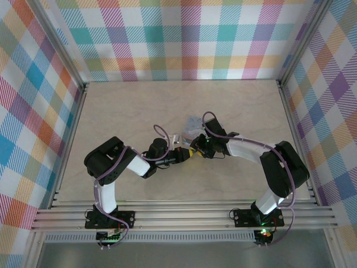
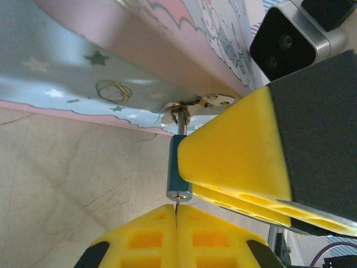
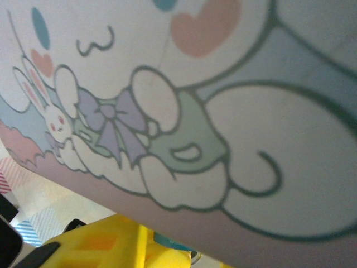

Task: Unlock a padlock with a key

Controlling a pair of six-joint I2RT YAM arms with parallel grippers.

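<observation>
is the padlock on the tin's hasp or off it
On. The padlock has its shackle through the hasp on the tin, seen from the left wrist.

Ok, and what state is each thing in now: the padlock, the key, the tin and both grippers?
Padlock: shackle closed, hanging through the hasp of the tin.
Key: pinched in the left gripper, tip at the keyhole.
Tin: shut, hasp fastened by the padlock.
Left gripper: shut on the key.
Right gripper: one finger against the padlock; grip unclear.

Pale blue cartoon tin, beige marbled table, plaid walls around
</observation>
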